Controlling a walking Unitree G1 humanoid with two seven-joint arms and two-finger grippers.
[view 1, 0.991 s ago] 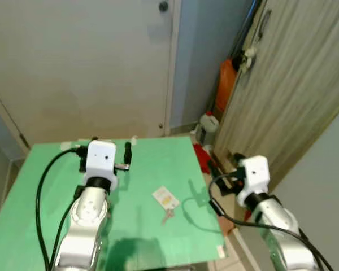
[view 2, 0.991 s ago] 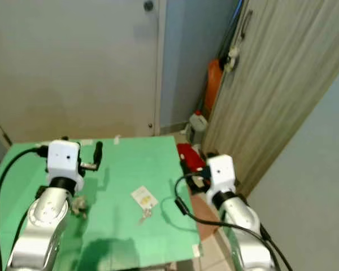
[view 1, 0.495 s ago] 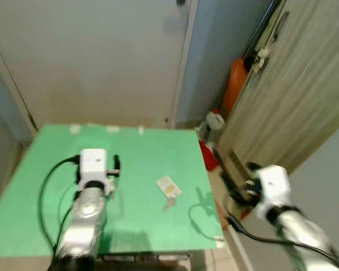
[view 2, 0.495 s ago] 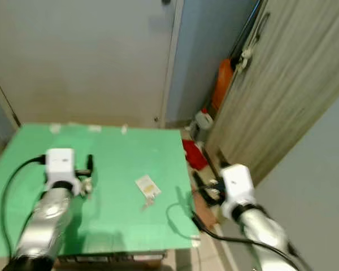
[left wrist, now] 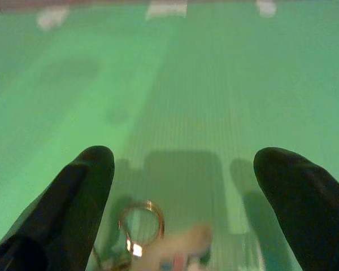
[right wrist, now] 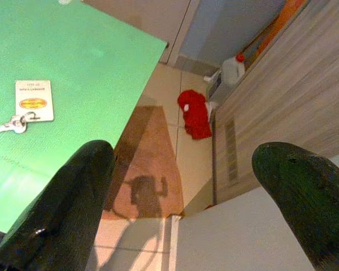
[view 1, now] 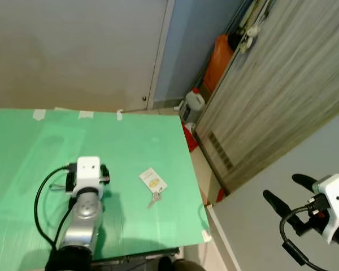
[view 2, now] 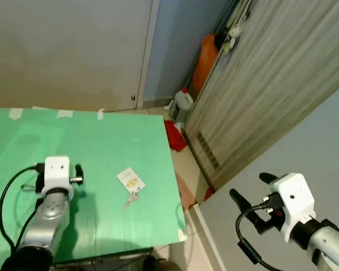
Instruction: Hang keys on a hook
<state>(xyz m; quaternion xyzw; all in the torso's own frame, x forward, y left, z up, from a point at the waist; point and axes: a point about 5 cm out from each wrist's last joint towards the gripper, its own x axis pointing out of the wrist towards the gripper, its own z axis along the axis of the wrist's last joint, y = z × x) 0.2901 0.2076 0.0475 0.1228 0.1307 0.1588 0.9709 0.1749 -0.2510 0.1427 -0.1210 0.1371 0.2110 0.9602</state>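
Keys (view 1: 153,186) with tag lie on green table (view 1: 147,141). Left end effector (left wrist: 186,192) hovers low over it, fingers spread, empty (a ring beneath). Right end effector (view 2: 250,199) spread wide, empty, off the table's edge.

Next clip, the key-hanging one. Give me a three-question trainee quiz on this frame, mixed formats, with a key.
1. True or false: the keys with the white tag lie on the green table, gripped by neither end effector.
2. Multiple choice: where is the right end effector? A) above the keys B) off the table's right edge, over the floor C) resting on the table
3. Fill in: the left end effector is over the table with its fingers ____; the left wrist view shows a metal ring on the table between them.

Key: 1 true; 2 B; 3 open
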